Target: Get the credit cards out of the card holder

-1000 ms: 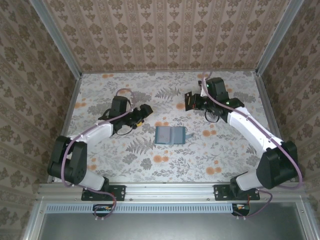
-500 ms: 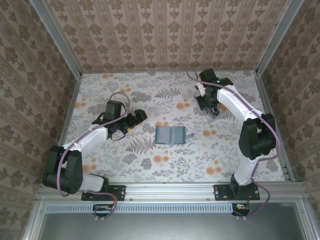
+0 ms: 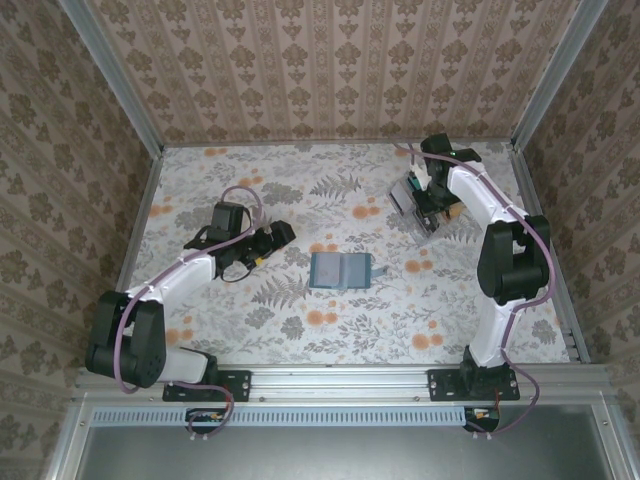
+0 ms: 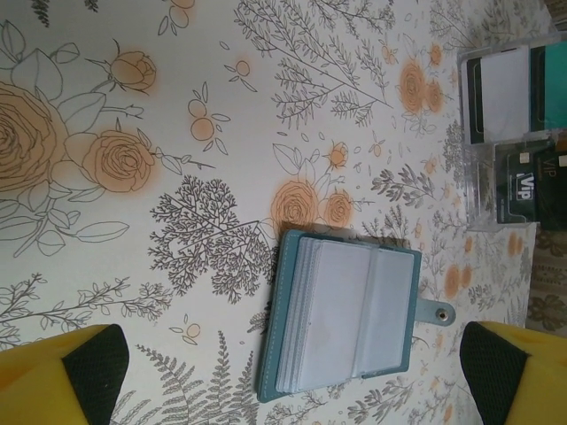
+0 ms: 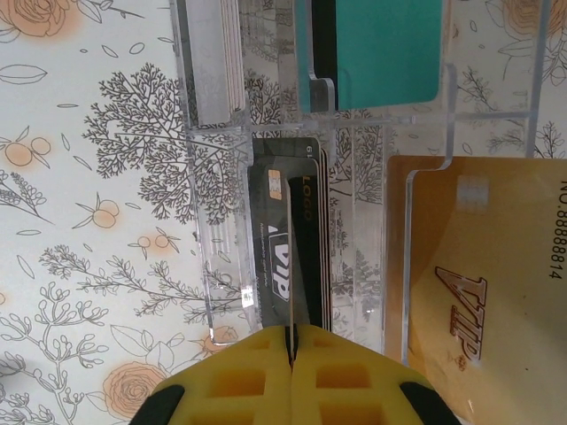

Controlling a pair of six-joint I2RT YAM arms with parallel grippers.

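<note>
Dark credit card (image 5: pixel 301 257) clamped in right pincer (image 5: pixel 291 345), now farther right above clear organiser (image 5: pixel 213 266); left pincer (image 3: pixel 280 234) agape.

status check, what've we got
Left gripper open, apart from the card holder. Right gripper shut on a card over the clear tray. Holder lies open, no cards seen inside, approach unblocked.

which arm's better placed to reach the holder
Left: the left claw, open, faces the card holder; the right claw is shut on a dark card at the clear organizer.
</note>
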